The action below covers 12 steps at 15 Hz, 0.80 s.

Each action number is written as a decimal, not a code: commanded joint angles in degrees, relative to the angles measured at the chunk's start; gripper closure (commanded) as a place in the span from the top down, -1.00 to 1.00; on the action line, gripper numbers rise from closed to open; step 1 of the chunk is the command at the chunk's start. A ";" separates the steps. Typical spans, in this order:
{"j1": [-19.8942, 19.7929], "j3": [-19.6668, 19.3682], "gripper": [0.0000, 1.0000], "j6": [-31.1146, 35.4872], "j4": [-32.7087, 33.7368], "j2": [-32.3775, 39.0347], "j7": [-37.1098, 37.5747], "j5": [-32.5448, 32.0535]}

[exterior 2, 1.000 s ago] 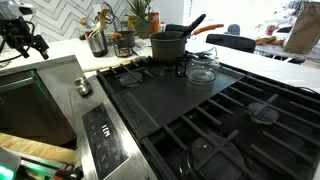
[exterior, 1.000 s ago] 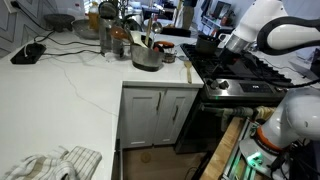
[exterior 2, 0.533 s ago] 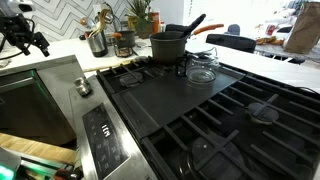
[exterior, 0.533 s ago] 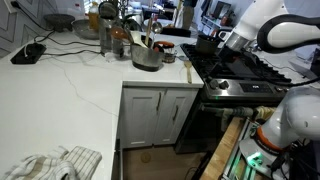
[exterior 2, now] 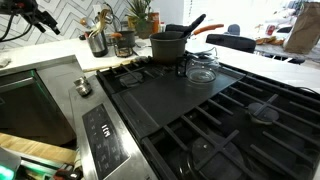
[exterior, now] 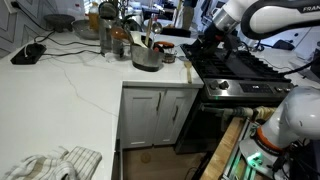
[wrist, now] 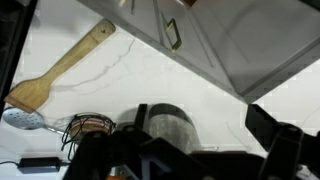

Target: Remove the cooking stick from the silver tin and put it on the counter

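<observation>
The silver tin [exterior: 146,58] stands on the white counter [exterior: 70,85] beside the stove, with the tan cooking stick [exterior: 149,42] poking out of it. My gripper [exterior: 206,35] hangs over the counter beside the stove, to the right of the tin and apart from it. It also shows at the top left of an exterior view [exterior 2: 35,12]. In the wrist view the dark fingers [wrist: 190,152] are spread with nothing between them. A grey round pot [wrist: 168,125] and a wooden spatula [wrist: 60,66] show against the white counter [wrist: 200,90].
Amber jars and bottles [exterior: 108,25] crowd the counter behind the tin. A phone with a cable [exterior: 28,53] lies at the left, and a striped cloth [exterior: 55,162] at the front. A dark pot [exterior 2: 168,47] and a glass jug [exterior 2: 202,71] sit on the black stove [exterior 2: 200,115].
My arm has risen and swung left towards the counter. The gripper is higher in both exterior views. The tin and stick have not moved.
</observation>
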 commanded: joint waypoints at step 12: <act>-20.22 17.00 1.00 12.64 29.95 29.72 54.88 -36.26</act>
